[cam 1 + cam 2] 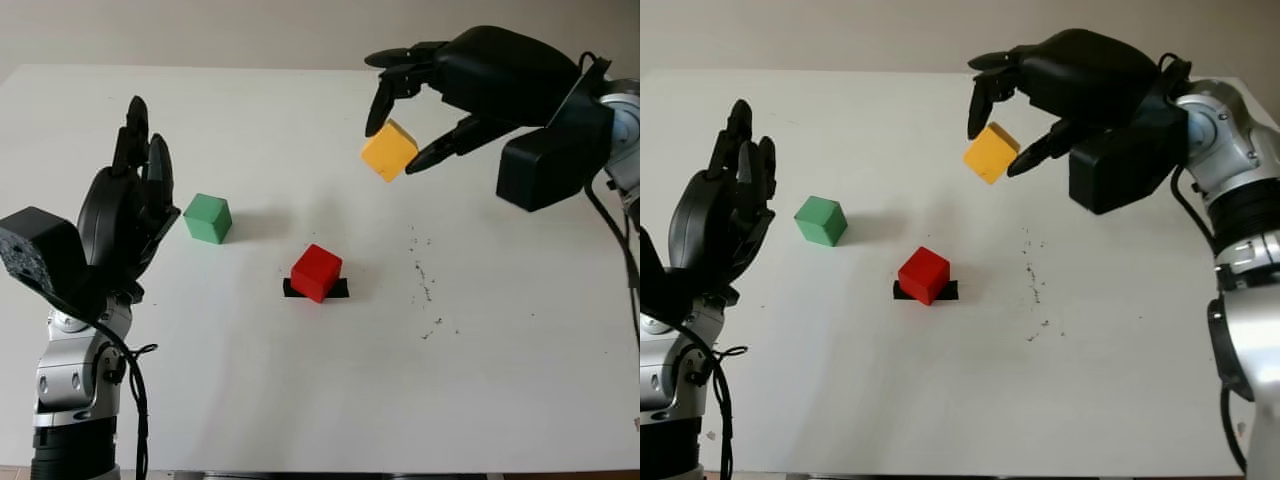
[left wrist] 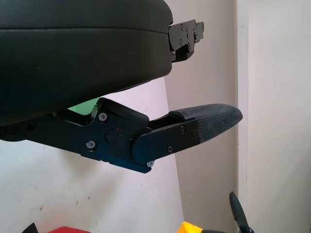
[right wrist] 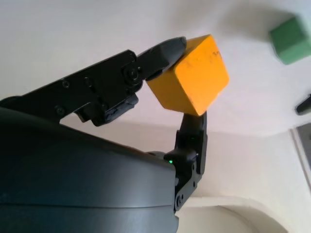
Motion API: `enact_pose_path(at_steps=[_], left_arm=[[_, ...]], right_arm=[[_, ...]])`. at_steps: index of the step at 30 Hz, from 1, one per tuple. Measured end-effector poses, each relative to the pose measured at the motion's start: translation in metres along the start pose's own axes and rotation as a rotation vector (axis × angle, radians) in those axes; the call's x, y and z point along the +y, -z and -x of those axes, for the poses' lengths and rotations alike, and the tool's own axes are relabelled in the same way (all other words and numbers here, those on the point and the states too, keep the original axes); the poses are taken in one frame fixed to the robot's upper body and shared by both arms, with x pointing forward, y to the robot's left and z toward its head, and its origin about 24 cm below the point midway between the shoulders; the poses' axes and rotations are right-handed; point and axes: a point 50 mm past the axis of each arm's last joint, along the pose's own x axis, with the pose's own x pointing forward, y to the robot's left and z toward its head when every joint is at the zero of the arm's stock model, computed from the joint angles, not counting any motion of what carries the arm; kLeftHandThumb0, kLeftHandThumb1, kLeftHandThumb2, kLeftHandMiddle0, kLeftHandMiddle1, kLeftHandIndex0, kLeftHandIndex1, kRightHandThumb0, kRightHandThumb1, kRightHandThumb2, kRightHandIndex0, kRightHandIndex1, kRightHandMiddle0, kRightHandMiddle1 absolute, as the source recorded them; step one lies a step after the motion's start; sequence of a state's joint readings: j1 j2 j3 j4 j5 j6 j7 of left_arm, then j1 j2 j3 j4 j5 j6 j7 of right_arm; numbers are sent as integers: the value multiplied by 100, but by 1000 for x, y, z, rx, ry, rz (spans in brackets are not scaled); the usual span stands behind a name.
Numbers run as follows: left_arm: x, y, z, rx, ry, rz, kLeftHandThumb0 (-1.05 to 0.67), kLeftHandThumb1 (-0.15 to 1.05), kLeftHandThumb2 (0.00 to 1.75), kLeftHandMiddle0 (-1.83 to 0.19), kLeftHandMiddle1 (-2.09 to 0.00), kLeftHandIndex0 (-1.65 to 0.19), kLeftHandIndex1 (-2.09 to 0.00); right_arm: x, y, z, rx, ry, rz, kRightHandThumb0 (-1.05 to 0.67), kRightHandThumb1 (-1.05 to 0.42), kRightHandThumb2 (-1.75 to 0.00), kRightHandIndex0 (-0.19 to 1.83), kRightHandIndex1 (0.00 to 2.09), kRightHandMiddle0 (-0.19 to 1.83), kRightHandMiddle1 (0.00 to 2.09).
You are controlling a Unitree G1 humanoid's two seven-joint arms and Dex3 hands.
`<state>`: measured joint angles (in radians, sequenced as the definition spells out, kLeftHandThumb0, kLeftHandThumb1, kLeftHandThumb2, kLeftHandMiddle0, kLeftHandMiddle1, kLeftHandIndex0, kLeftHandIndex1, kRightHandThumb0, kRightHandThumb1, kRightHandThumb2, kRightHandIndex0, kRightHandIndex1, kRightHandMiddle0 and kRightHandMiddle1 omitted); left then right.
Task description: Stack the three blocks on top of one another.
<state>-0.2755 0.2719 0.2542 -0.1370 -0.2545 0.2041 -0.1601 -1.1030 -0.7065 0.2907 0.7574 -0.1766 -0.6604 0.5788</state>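
My right hand holds the yellow block pinched between its fingers, lifted above the table at the upper right of centre; the block is tilted in the grasp. The red block sits on a small black mark in the middle of the white table. The green block stands on the table to the left of it. My left hand is raised upright just left of the green block, open and holding nothing.
Dark specks are scattered on the table right of the red block. The far table edge meets a pale wall.
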Motion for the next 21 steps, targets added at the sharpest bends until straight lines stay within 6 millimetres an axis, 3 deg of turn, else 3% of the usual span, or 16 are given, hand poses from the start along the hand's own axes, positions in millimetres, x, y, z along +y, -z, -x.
enact_pose_path(at_steps=[13, 21], left_arm=[[-1, -3, 0, -9, -4, -2, -73, 105, 70, 19, 0, 19, 0], [-2, -4, 0, -12, -3, -3, -73, 105, 71, 19, 0, 19, 0]], right_arm=[[44, -10, -8, 36, -177, -507, -44, -96, -5, 16, 3, 35, 143], [67, -20, -12, 13, -259, -597, -47, -94, -5, 17, 4, 38, 146]])
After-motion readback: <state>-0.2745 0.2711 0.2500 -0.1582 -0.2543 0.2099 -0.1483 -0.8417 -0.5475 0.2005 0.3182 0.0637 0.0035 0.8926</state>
